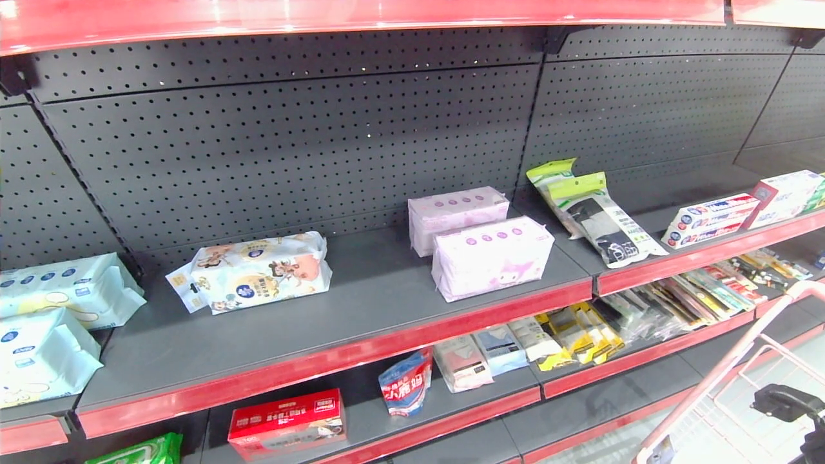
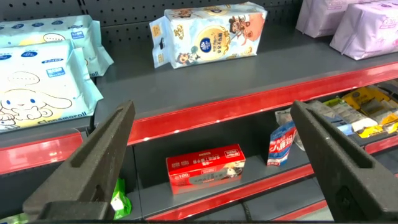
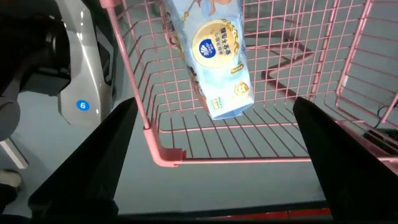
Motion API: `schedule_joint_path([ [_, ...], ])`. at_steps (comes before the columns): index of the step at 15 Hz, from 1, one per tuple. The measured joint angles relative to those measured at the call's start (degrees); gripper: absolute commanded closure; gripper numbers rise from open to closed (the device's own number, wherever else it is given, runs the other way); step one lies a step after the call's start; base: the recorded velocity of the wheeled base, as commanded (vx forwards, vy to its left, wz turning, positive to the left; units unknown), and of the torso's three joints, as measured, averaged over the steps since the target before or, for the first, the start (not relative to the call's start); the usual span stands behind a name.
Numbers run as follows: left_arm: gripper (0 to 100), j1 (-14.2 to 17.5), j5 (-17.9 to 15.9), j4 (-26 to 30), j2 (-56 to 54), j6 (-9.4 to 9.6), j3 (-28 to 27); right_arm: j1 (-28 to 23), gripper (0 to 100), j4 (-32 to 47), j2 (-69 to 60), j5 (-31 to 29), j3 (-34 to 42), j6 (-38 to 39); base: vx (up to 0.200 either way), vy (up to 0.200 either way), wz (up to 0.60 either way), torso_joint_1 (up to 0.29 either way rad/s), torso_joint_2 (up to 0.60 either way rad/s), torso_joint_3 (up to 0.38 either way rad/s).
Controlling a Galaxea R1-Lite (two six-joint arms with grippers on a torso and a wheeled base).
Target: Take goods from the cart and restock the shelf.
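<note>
Hovering over a pink wire cart (image 3: 155, 146), the right gripper (image 3: 214, 106) has its fingers (image 3: 93, 168) spread wide with nothing between them. A pale blue tissue pack (image 3: 214, 56) with cartoon print and a round gold-rimmed badge lies inside the cart's basket, at the top centre of the right wrist view. In the head view, the cart's rim (image 1: 741, 374) stands at the robot's right, in front of the shelf (image 1: 361, 290).

The left gripper (image 2: 211, 112) faces the shelf front, its fingers (image 2: 99, 162) likewise fully apart and holding nothing. On the grey shelf board a matching cartoon-printed pack (image 1: 254, 270) lies alone left of centre. Two pink packs (image 1: 490, 254) sit to its right, one just behind the other, and two blue-and-white packs (image 1: 55, 322) lie at the far left on the neighbouring board. On the lower shelf sit a red box (image 1: 287, 422) and an upright blue pouch (image 1: 405, 381), with a row of flat packets (image 1: 580, 328) running off to the right.
</note>
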State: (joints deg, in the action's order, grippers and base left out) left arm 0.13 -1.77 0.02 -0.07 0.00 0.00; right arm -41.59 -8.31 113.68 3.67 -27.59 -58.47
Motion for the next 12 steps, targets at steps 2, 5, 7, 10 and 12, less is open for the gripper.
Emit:
schedule_joint_path([
  [2, 0, 0.0, 0.0, 0.0, 0.0, 0.00, 0.0, -0.6, 0, -0.2, -0.1, 0.0, 0.0, -2.4, 0.000, 0.000, 0.00, -0.083, 0.18, 0.102],
  [5, 0, 0.0, 0.0, 0.0, 0.0, 0.00, 0.0, -1.0, 0, -0.5, -0.1, 0.0, 0.1, -5.0, 0.000, 0.000, 0.00, -0.094, 0.21, 0.108],
  [7, 0, 0.0, 0.0, 0.0, 0.0, 0.00, 0.0, -1.0, 0, -0.5, -0.1, 0.0, 0.0, -6.8, 0.000, 0.000, 0.00, -0.107, 0.24, 0.139],
  [10, 0, 0.0, 0.0, 0.0, 0.0, 0.00, 0.0, -1.0, 0, -0.5, -0.3, 0.0, 0.1, -8.1, 0.000, 0.000, 0.00, -0.131, 0.30, 0.157],
  [12, 0, 0.0, 0.0, 0.0, 0.0, 0.00, 0.0, -1.0, 0, -0.4, -0.6, 0.0, 0.2, -8.7, 0.000, 0.000, 0.00, -0.149, 0.32, 0.166],
])
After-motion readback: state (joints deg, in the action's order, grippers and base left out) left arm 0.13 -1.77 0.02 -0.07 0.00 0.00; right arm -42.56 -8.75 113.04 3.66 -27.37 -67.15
